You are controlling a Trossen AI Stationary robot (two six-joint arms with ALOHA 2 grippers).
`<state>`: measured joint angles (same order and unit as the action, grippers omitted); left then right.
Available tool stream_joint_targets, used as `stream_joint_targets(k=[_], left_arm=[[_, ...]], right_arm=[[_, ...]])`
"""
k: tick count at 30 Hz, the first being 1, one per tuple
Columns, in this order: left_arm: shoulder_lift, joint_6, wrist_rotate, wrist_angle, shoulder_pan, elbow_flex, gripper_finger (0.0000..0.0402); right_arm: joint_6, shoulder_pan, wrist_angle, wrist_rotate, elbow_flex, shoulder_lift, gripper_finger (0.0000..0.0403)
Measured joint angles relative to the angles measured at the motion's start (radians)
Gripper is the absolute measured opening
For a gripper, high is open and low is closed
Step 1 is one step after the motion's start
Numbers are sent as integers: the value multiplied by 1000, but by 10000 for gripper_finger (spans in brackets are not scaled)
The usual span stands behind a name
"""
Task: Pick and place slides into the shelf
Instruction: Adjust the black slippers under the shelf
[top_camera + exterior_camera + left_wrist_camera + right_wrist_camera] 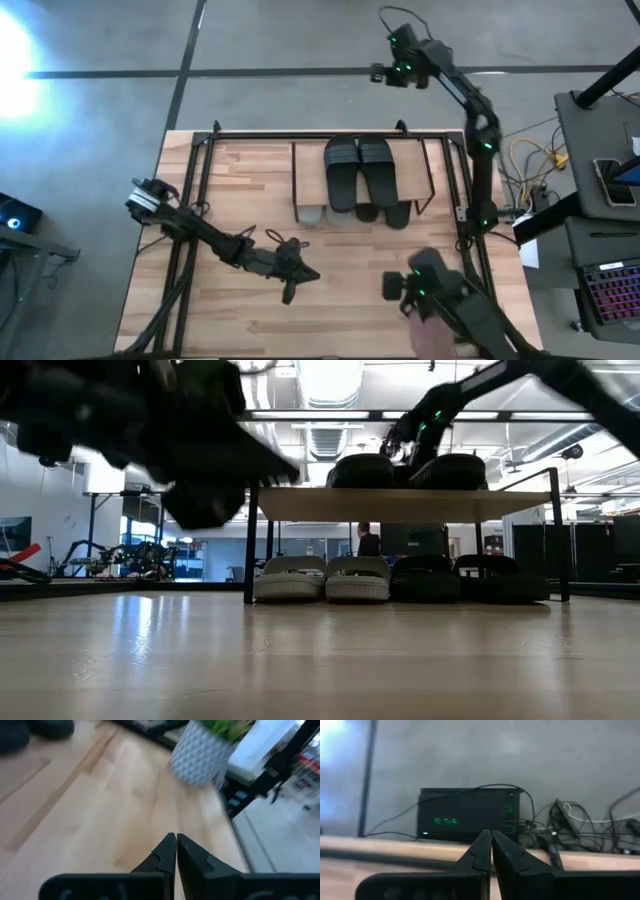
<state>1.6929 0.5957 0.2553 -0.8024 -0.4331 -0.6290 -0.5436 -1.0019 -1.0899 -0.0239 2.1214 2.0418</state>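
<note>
All six slides are at the shelf [310, 170]. Two black ones [360, 172] lie side by side on its top board [400, 503]. Under the board, two light grey slides [322, 578] and two black slides [455, 578] stand in a row on the table. My left gripper [292, 288] [176, 836] is shut and empty, over the tabletop near of the shelf. My right gripper [378, 72] [491, 832] is also shut and empty; it is raised beyond the table's far edge, behind the shelf.
A white patterned pot with a green plant [205, 750] stands near the table's edge, ahead of my left gripper. A dark device with green lights [420, 285] sits at the near right. Black frame bars [200, 170] run along the table's sides. Bare wood lies between shelf and near edge.
</note>
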Motion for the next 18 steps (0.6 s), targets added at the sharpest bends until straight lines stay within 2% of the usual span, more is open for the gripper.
stream_joint_targets(k=[3, 4, 7, 11, 14, 18], left_arm=[[56, 1, 0, -1, 7, -13, 0], [70, 1, 0, -1, 8, -19, 0], [101, 1, 1, -7, 12, -41, 0], [118, 1, 6, -8, 16, -63, 0], [115, 0, 15, -8, 28, -71, 0], [111, 0, 69, -3, 50, -82, 0]], right_arm=[[3, 0, -142, -2, 216, 162, 9], [10, 0, -163, -1, 240, 199, 9], [-9, -21, -133, 87, 131, 213, 9], [-25, -75, -166, 106, 58, 240, 9], [24, -90, -185, 118, 51, 252, 9], [27, -50, -187, 157, 85, 242, 9]])
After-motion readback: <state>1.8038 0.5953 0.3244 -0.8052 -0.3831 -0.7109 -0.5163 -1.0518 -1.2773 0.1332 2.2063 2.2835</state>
